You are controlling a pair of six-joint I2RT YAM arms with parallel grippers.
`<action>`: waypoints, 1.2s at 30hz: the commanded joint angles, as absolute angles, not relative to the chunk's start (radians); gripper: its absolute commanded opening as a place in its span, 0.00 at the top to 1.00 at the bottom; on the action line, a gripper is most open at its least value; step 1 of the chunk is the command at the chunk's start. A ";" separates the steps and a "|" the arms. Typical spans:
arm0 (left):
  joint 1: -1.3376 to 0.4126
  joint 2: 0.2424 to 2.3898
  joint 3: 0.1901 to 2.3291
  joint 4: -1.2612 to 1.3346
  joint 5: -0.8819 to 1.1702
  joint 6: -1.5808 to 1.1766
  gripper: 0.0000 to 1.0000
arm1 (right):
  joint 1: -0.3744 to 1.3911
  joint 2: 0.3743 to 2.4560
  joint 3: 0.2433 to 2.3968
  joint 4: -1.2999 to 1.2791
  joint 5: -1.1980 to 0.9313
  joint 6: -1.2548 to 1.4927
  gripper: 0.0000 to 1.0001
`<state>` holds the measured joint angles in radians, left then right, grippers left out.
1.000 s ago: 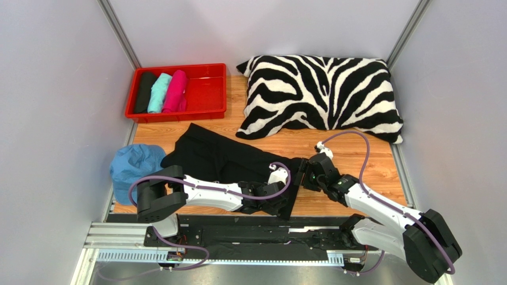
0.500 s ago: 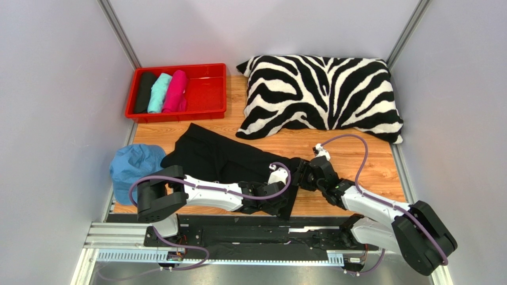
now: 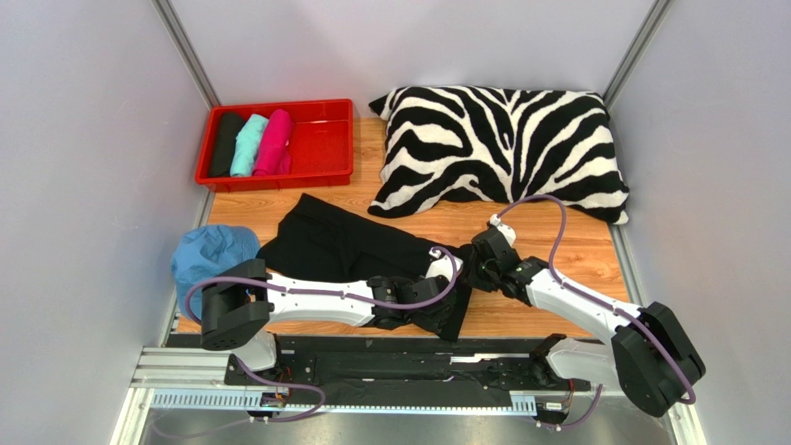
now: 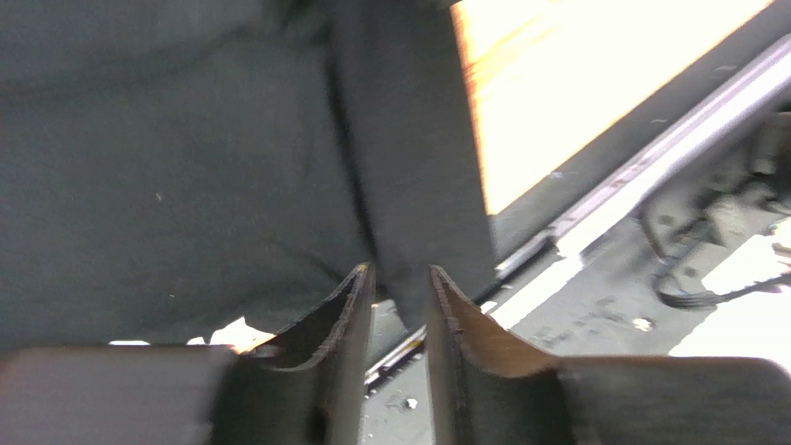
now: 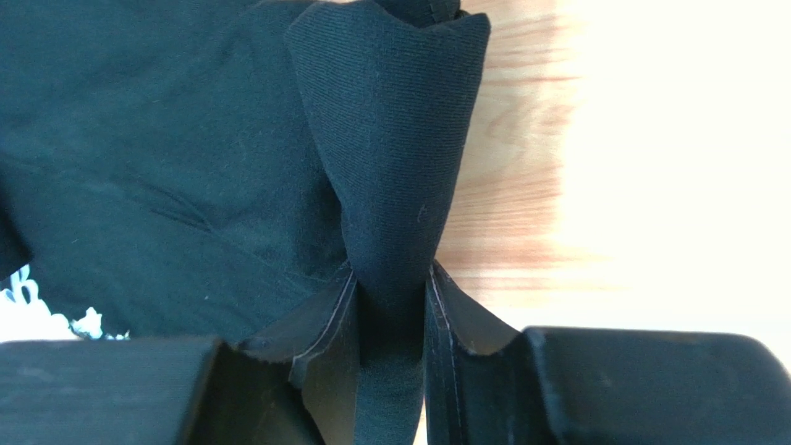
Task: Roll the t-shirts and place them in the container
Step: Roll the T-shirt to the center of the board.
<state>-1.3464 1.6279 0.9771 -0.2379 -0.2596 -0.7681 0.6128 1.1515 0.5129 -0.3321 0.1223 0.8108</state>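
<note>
Cloth of black t-shirt (image 5: 390, 139) is now pinched by right tool (image 5: 392, 278), left tool (image 4: 401, 278) released.

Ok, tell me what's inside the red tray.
The red tray holds three rolls at its left end: black t-shirt, teal t-shirt, pink t-shirt. The floor beneath them is covered.

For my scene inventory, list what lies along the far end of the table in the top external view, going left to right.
Inside the red tray: black rolled t-shirt → teal rolled t-shirt → pink rolled t-shirt; then, right of the tray, the zebra pillow.
</note>
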 commanded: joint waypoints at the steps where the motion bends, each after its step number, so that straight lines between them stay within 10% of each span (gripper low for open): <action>1: -1.381 1.568 1.071 -0.278 -0.281 -0.666 0.57 | 0.618 1.198 0.612 -0.498 0.198 0.810 0.72; 10: -1.450 1.724 1.184 -0.275 -0.320 -0.643 0.30 | 0.626 1.261 0.681 -0.589 0.213 0.818 0.71; 36: -1.539 1.884 1.192 -0.244 -0.534 -0.709 0.34 | 0.626 1.325 0.722 -0.611 0.179 0.856 0.72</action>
